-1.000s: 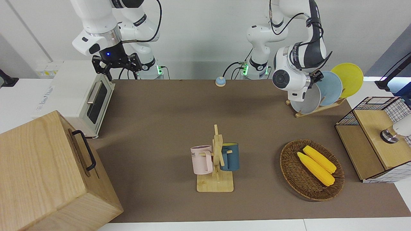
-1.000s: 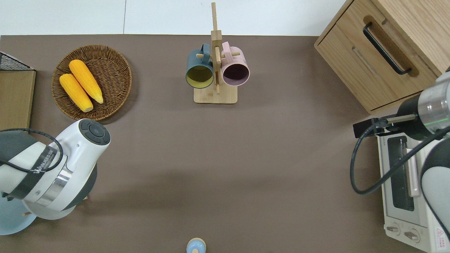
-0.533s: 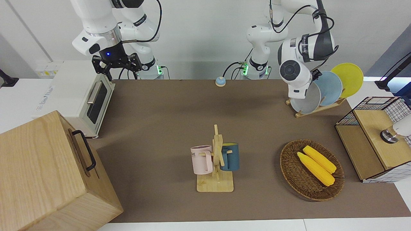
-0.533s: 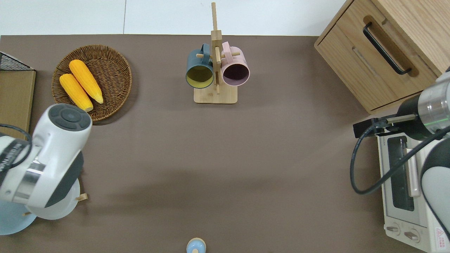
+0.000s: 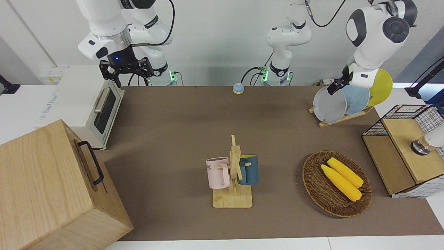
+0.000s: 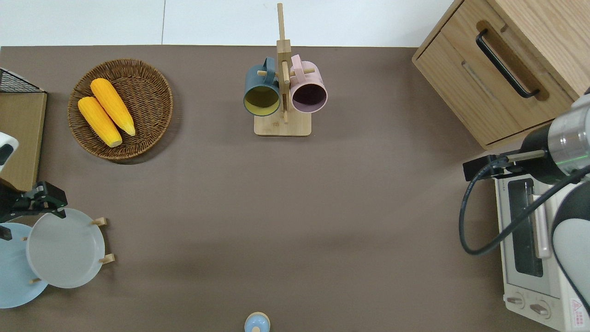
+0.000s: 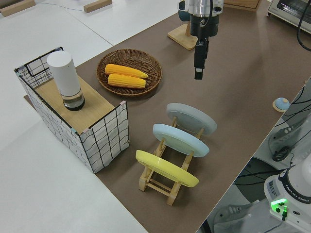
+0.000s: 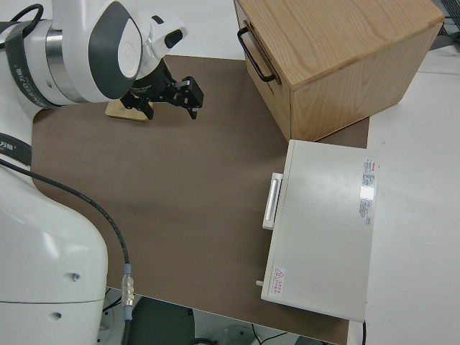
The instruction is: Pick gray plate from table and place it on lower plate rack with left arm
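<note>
You see the gray plate (image 5: 330, 104) standing in the lowest slot of the rack (image 7: 167, 179), so I judge the placing done. The left gripper (image 6: 42, 201) hangs just above the plate's rim, jaws apart and empty; next it only needs to move away. The right arm is parked. The surface (image 6: 322, 207) is brown, beside white walls.
</note>
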`<control>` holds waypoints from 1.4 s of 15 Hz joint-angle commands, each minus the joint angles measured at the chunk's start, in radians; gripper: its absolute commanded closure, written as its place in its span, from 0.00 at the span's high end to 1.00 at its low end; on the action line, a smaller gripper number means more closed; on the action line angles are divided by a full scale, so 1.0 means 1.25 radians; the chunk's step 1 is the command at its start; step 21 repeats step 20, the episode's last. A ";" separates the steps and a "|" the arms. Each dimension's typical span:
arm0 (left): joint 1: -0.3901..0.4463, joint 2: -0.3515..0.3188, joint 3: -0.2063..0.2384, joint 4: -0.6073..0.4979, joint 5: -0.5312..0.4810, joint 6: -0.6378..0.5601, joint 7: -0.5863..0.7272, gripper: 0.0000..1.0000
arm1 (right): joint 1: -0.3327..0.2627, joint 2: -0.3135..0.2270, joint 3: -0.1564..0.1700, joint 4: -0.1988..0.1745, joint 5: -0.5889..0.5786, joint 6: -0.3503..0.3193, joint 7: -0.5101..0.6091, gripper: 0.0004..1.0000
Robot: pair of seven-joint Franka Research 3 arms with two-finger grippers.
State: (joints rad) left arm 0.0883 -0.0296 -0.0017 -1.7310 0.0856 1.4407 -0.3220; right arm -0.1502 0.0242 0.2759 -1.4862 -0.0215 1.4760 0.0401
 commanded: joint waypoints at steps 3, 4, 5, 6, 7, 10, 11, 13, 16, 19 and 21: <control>-0.007 0.011 0.019 0.057 -0.111 0.008 0.133 0.98 | -0.015 -0.001 0.014 0.007 -0.001 -0.011 0.010 0.98; -0.007 0.015 0.019 0.057 -0.114 0.008 0.159 0.98 | -0.015 -0.002 0.014 0.007 -0.001 -0.011 0.010 0.98; -0.008 0.016 0.019 0.063 -0.115 0.008 0.192 0.98 | -0.015 -0.002 0.014 0.007 -0.001 -0.010 0.010 0.98; -0.008 0.016 0.019 0.076 -0.116 0.008 0.224 0.98 | -0.015 -0.002 0.014 0.007 -0.001 -0.011 0.010 0.98; -0.007 0.015 0.023 0.086 -0.118 0.005 0.265 0.98 | -0.015 -0.001 0.014 0.007 -0.001 -0.010 0.010 0.98; -0.007 0.014 0.044 0.088 -0.121 -0.001 0.351 0.99 | -0.015 -0.001 0.014 0.007 -0.001 -0.011 0.010 0.98; -0.007 0.014 0.044 0.088 -0.126 0.000 0.342 0.99 | -0.015 -0.001 0.014 0.007 -0.001 -0.011 0.010 0.98; -0.007 0.015 0.059 0.086 -0.160 -0.001 0.346 1.00 | -0.015 -0.001 0.014 0.007 -0.001 -0.011 0.010 0.98; -0.007 0.016 0.069 0.085 -0.151 0.002 0.336 0.99 | -0.015 -0.002 0.014 0.007 -0.001 -0.011 0.010 0.98; -0.008 0.018 0.070 0.084 -0.136 0.007 0.312 0.99 | -0.015 -0.001 0.014 0.007 -0.001 -0.010 0.010 0.98; -0.007 0.018 0.071 0.085 -0.135 0.005 0.312 0.99 | -0.015 -0.002 0.014 0.007 -0.001 -0.011 0.010 0.98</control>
